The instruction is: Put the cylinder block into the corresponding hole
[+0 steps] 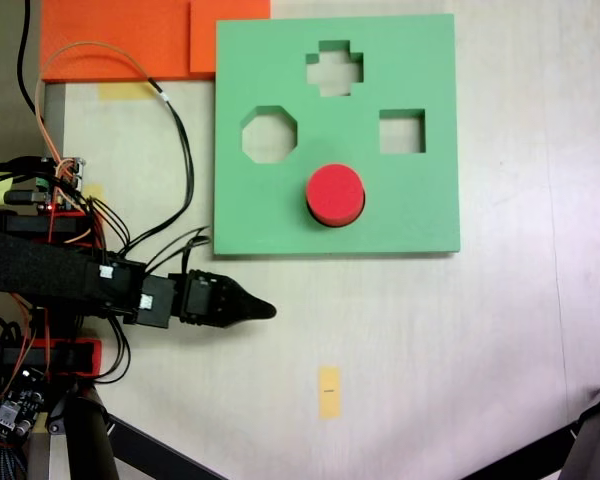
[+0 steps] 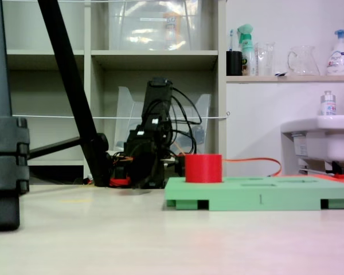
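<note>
The red cylinder block [image 1: 335, 193] stands upright on the green foam board [image 1: 260, 60], in its lower middle, below and between the other cutouts. In a fixed view from table level the cylinder block [image 2: 203, 168] sticks up above the board [image 2: 258, 195]. The corresponding hole is hidden beneath the block. My gripper [image 1: 268, 310] lies low over the table, just below the board's lower left corner, pointing right. Its jaws meet in a point and hold nothing. The arm [image 2: 152, 132] reaches in from the left.
The board also has an octagonal cutout [image 1: 269, 135], a cross cutout [image 1: 334, 68] and a square cutout [image 1: 402, 131]. Orange foam sheets [image 1: 120, 40] lie at the top left. Cables [image 1: 180, 150] loop beside the board. Yellow tape [image 1: 328, 390] marks the table. Tripod legs [image 1: 595, 435] stand at the lower corners.
</note>
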Robot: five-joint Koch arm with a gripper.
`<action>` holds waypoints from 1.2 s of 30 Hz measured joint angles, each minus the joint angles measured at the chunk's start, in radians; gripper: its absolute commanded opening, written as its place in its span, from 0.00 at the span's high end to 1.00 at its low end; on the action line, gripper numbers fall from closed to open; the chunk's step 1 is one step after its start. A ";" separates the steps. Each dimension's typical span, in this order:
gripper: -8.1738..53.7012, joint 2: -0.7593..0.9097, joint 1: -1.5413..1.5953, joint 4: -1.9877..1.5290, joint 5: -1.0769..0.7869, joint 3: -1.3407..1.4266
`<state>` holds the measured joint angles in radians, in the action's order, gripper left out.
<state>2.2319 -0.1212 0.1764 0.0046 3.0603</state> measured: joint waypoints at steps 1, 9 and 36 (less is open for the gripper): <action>0.30 0.000 0.000 -0.003 -0.008 0.000; 0.32 0.000 0.006 -0.081 -0.014 0.000; 0.32 0.011 0.169 -0.133 -0.020 0.000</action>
<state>2.2427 0.0476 0.0430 -0.0153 3.0603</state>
